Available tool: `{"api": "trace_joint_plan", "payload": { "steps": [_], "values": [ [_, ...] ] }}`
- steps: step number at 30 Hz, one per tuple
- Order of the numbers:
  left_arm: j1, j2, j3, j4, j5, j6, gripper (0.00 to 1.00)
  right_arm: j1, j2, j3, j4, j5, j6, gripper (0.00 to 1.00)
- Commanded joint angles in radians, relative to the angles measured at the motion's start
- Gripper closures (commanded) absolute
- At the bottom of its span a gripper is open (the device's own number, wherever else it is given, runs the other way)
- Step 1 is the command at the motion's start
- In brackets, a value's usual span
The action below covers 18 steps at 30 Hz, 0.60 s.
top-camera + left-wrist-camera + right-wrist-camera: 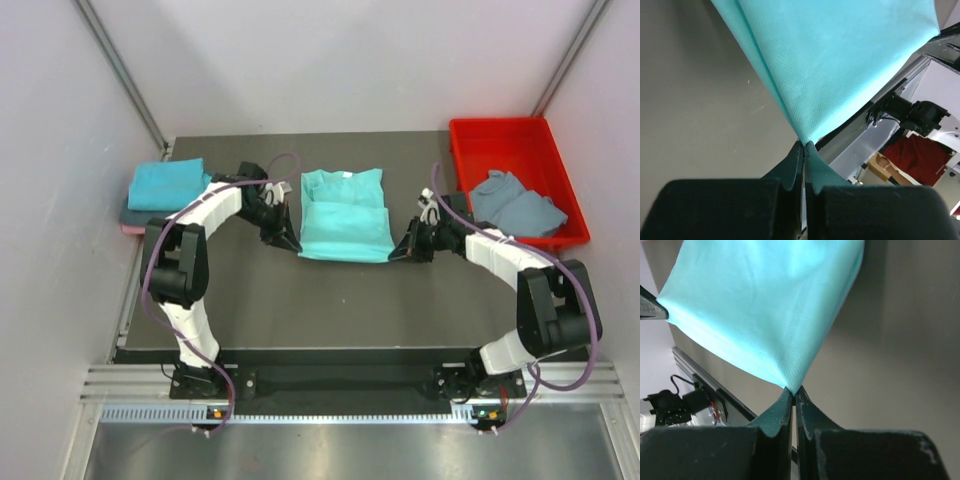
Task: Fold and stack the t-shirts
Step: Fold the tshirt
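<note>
Turquoise t-shirt (345, 215) mid-fold at the centre of the dark table (300, 300), pinched at its two near corners by left gripper (290, 240) and right gripper (400, 250), both clamped tight on the cloth; next, likely lifting that near edge evenly toward the collar.

Dark grey counter (330, 300), matte, faint scuffs. Red tray (500, 140) at far right corner, rigid plastic, raised rim, slightly angled. Pale walls (330, 60) on three sides. Diagonal metal struts (120, 70) in back corners. Aluminium rail (330, 385) along near edge.
</note>
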Motion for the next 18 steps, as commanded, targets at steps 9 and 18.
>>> {"api": "trace_joint_plan", "payload": {
  "steps": [9, 18],
  "values": [
    [-0.010, -0.116, 0.049, -0.022, -0.006, 0.001, 1.00, 0.003, -0.105, 0.088, 0.016, 0.007, -0.027, 1.00],
    [-0.008, -0.082, 0.193, -0.021, -0.061, 0.022, 1.00, 0.001, -0.016, 0.224, 0.051, 0.016, -0.027, 1.00]
  ]
}}
